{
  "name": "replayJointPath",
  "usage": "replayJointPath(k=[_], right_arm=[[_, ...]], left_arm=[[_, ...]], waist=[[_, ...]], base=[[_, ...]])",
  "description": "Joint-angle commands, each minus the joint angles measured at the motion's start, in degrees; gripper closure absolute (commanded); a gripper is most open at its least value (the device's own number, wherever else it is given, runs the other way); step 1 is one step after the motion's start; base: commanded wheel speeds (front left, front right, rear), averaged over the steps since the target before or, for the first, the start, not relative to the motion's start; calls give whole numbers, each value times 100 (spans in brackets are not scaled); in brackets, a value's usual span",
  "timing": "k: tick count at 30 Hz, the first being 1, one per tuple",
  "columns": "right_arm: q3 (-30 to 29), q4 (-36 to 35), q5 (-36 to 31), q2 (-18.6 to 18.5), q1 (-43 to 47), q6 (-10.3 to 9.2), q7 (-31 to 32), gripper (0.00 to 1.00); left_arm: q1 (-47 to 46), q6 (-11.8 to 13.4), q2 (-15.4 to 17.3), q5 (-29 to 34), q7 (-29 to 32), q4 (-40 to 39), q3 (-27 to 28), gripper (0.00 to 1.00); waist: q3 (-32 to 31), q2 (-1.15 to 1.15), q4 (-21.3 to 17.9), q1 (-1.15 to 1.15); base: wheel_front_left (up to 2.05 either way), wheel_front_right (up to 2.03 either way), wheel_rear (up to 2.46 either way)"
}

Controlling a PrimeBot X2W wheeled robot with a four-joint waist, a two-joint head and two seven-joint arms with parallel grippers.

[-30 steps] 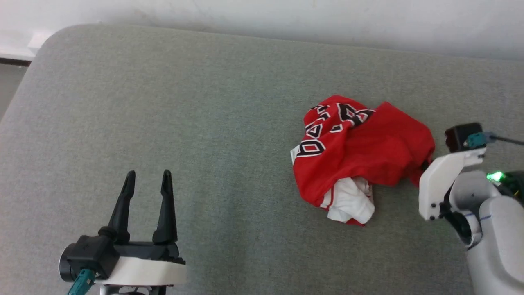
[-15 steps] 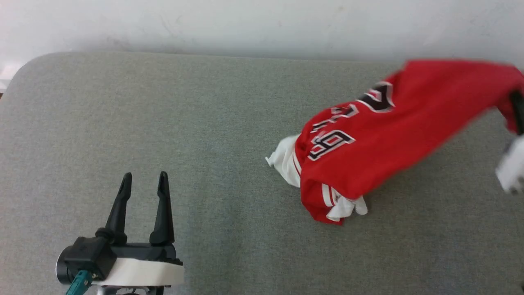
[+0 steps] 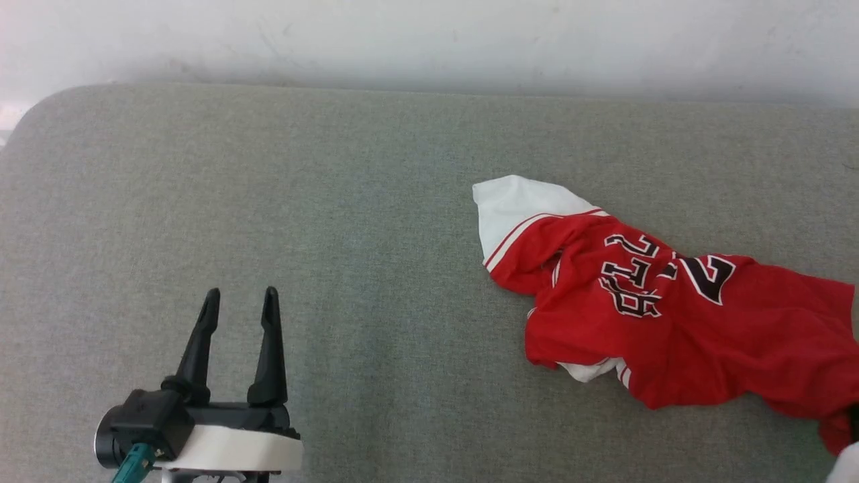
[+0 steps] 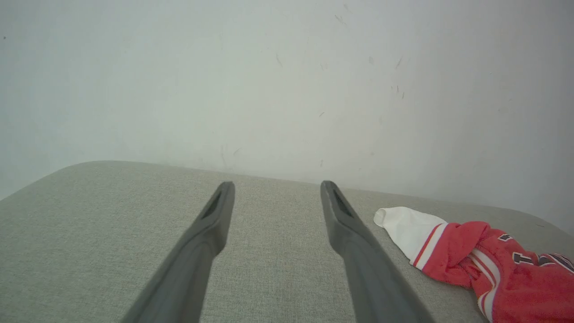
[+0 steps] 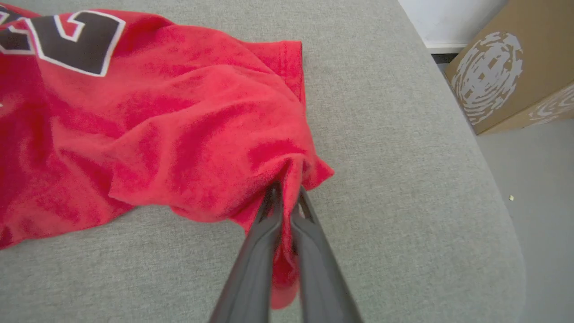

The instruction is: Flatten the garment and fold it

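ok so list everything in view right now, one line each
shirt: one, red with a white sleeve and black-and-white lettering, lying crumpled on the right half of the padded top
padded top: one, grey-green fabric, under everything, rounded corners
wall: one, white and scuffed, behind the padded top
cardboard box: one, brown with a white print, on the floor past the top's right end
floor: grey, beside the box
left pincer: one, dark fingers, open, over bare fabric at lower left, apart from the shirt
right pincer: one, dark fingers, shut on the shirt's red edge at the right
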Motion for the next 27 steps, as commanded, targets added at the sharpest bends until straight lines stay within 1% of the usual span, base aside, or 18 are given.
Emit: replayJointPath(k=[1,2,5,8,12,15,18,20,22,23,24,25,27], right_arm=[[75,88,-17,14,-113,-4,-126,57],[123,148,-9,15,-185,-4,-177,0],[305,46,20,16,-447,-4,-216,0],[615,-371,142,-81,-753,-4,-104,0],[1249,-912,321,-399,-1116,-4,357,0],[1820,-1003,528,-507,-1284,-4,846,0],[2383,-805,725,-521,-1344,-4,1388,0],[2665,-552,768,-591,-1391,-4,1588,0],[2897,-215,792,-634,-1446,-4,1628,0],[2897,-215,792,-634,-1446,-4,1628,0],[3200,171,764,-716,-1502,-4,1618,0],[3200,171,764,-716,-1502,-4,1618,0],[3443,561,742,-713,-1583,-4,1575,0]], left_arm=[[39,-54,-14,52,-27,20,5,0],[41,-57,-14,60,-27,32,-1,0],[57,-55,-14,69,-27,46,-30,0],[93,-31,-14,57,-27,53,-68,0],[135,-3,-14,30,-27,43,-123,0],[125,13,-14,3,-27,33,-151,0],[108,20,-14,-28,-27,32,-176,0],[85,17,-14,-48,-27,42,-215,0],[48,17,-14,-67,-27,56,-252,0],[48,17,-14,-67,-27,56,-252,0],[14,12,-14,-74,-27,75,-283,0],[14,12,-14,-74,-27,75,-283,0],[-4,20,-14,-81,-27,87,-279,0]], waist=[[-55,0,-28,0],[-86,0,-31,0],[-175,0,-15,0],[-242,0,15,0],[-271,0,83,0],[-240,0,158,0],[-190,0,240,0],[-140,0,321,0],[-92,0,403,0],[-92,0,403,0],[-59,0,487,0],[-59,0,487,0],[-32,0,548,0]], base=[[0,0,0],[0,0,0],[0,0,0],[0,0,0],[0,0,0],[0,0,0],[0,0,0],[0,0,0],[0,0,0],[0,0,0],[0,0,0],[0,0,0],[0,0,0]])
